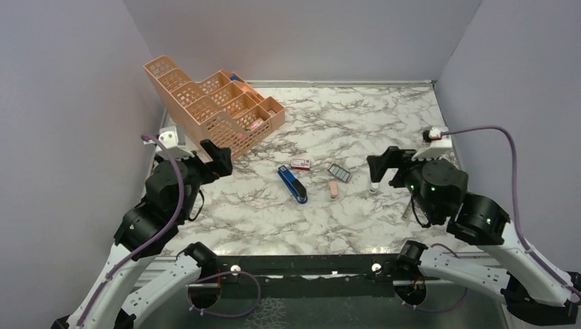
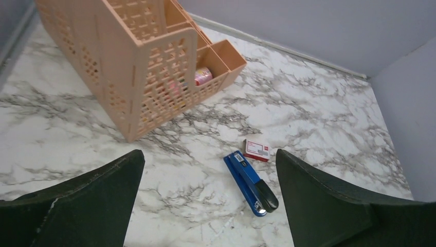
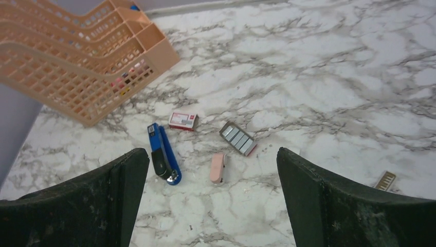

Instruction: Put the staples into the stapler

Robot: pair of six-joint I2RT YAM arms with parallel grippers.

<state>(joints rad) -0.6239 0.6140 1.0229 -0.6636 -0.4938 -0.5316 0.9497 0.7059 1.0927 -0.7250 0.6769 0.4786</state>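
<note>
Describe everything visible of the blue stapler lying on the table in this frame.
The stapler is slim, with a blue body, a black section toward its near end and a bit of silver metal at that tip. It looks like plastic over metal. It appears closed and lies flat on the marble table, angled diagonally, roughly midway between the two arms. The small red-and-white box sits just to the right of its far end, seemingly with a small gap. Nothing holds it.
</note>
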